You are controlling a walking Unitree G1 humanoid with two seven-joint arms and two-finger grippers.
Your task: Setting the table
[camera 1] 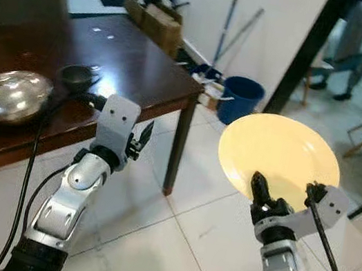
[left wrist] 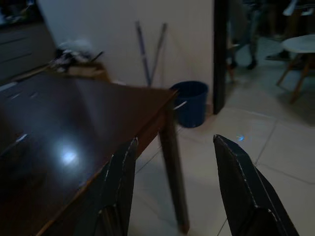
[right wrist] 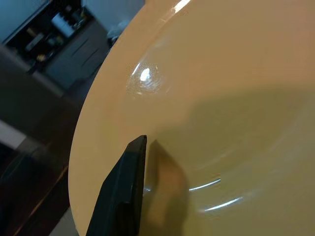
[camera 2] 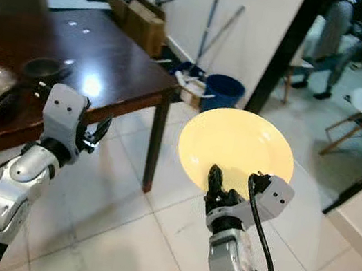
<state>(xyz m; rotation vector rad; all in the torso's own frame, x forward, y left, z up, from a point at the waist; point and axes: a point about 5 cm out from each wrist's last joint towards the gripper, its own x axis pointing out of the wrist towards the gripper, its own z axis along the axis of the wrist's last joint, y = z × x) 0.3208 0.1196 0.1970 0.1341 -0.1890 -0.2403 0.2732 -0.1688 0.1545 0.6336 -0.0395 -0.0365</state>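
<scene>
Careful: your right claw [camera 1: 282, 190] has the plate [camera 1: 279, 158] pinched only at its near rim, so the whole disc hangs out past the fingers, tilted and over bare floor [camera 1: 168, 246], well off the bench [camera 1: 74, 67]. My judgement is that a quick swing or a hard step could lever it out of that edge grip, and it would hit the tiles. In the right wrist view one black finger [right wrist: 123, 191] lies flat against the plate's inner face, so the claw is pressed shut on the rim. You could also clip the bench's near right corner [camera 1: 191, 99] with the plate as you bring it across, since that corner sits between the plate and open tabletop. Your left claw [left wrist: 177, 191] is spread wide and holds nothing, hovering just off the bench's near edge. A steel bowl [camera 1: 9, 95] and a small dark bowl [camera 1: 78, 75] sit toward the left of the bench; set down clear of them.
</scene>
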